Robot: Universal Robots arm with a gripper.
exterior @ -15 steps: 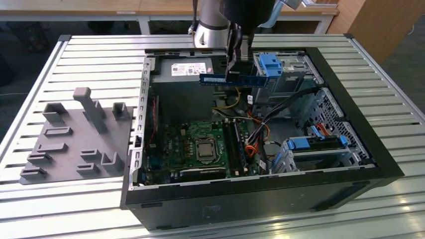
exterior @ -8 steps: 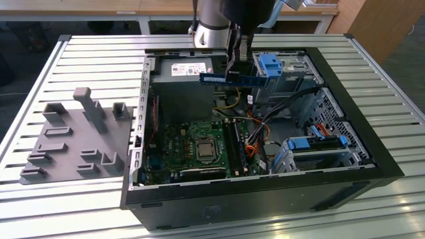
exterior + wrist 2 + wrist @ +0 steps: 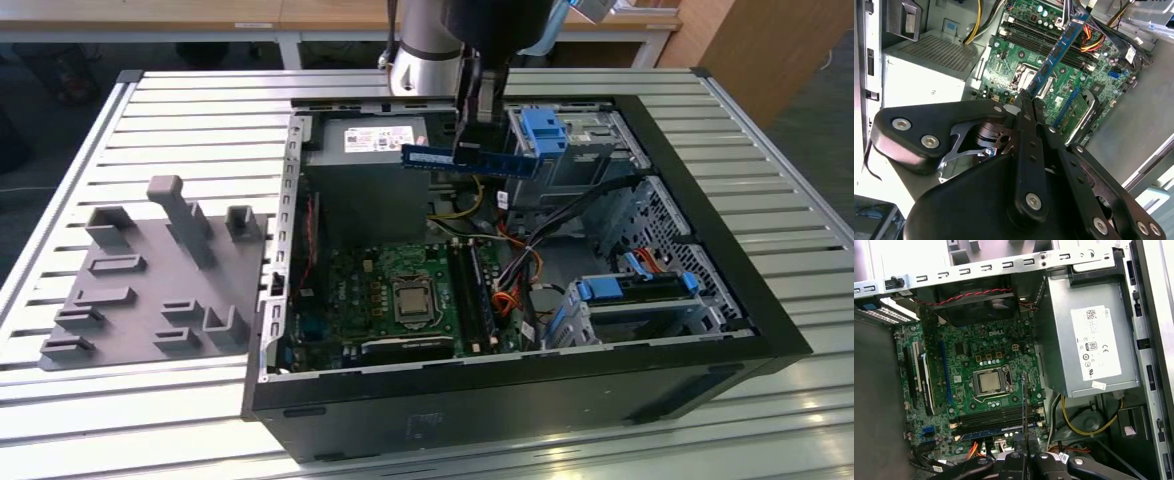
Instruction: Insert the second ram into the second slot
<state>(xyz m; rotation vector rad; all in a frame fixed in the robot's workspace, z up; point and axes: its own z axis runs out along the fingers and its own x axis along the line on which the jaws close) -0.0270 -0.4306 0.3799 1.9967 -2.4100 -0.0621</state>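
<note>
Second ram (image 3: 427, 157) (image 3: 1060, 47) pinched mid-length between the pressed-together jaws of the gripper (image 3: 477, 140) (image 3: 1028, 102), long edge level and both ends sticking out. It hangs in the air over the far edge of the open computer case (image 3: 747, 290), above the gap between the power supply (image 3: 367, 140) and a blue drive bracket (image 3: 541, 130). It is well apart from the motherboard (image 3: 400, 290) below. In the first wrist view the stick shows edge-on (image 3: 1024, 400), lined over the memory slots (image 3: 994, 417) near the CPU socket (image 3: 990, 382). The case sits on a slatted table (image 3: 200, 110). A grey fixture plate (image 3: 147, 290) lies at the exterior view's left of it.
</note>
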